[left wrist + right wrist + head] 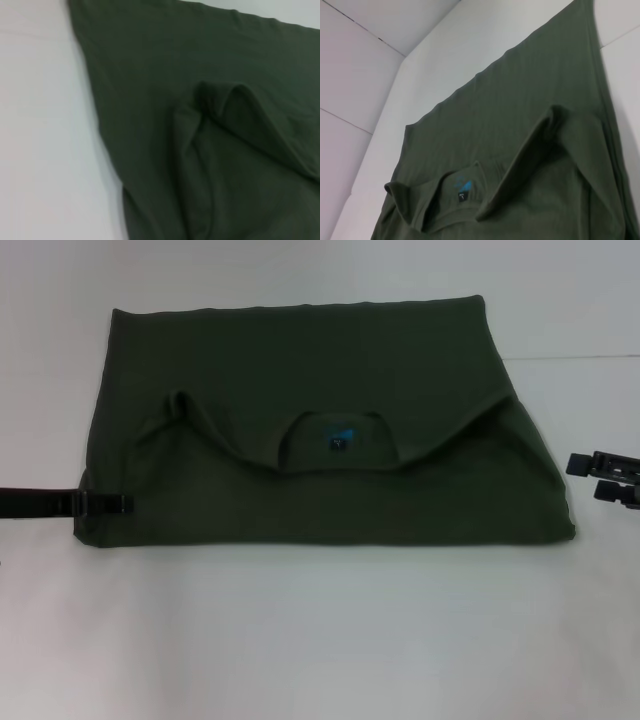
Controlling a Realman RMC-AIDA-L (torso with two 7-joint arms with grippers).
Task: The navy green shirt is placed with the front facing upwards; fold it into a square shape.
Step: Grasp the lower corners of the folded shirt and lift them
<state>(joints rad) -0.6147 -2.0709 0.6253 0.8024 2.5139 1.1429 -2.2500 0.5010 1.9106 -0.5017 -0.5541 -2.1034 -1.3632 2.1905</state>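
Lying flat on the white table [320,640], the navy green shirt [320,360] is folded wide, collar and blue label [341,439] showing. Left gripper [112,504], fingers apart, touches its left edge; right gripper [590,478], fingers apart, waits just beside its right edge.

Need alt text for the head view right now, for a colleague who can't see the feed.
A dark green shirt lies partly folded into a wide block on a white table, its collar and blue neck label showing at the middle. The left hand rests at the shirt's near left edge, while the right hand hovers over the table just off its right edge.
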